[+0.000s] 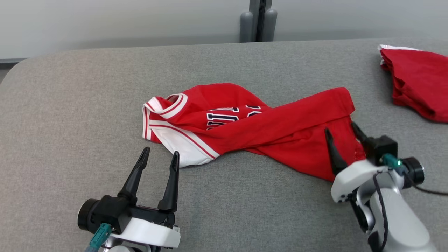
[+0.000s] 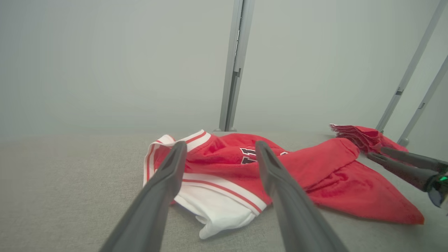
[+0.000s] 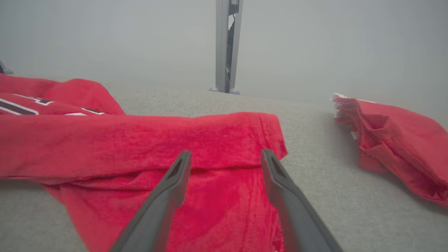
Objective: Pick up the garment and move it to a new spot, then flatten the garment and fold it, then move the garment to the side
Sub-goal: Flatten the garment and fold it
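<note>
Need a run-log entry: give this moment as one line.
jersey: crumpled on table | left gripper: open, empty | right gripper: open over jersey hem

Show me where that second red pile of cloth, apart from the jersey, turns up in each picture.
Head view: the red pile lies at the far right edge, upper part.
Left wrist view: red pile, right of centre, beyond the jersey.
Right wrist view: red pile at the right, apart from the jersey.
Shared landmark: the grey post, left of the pile everywhere.
</note>
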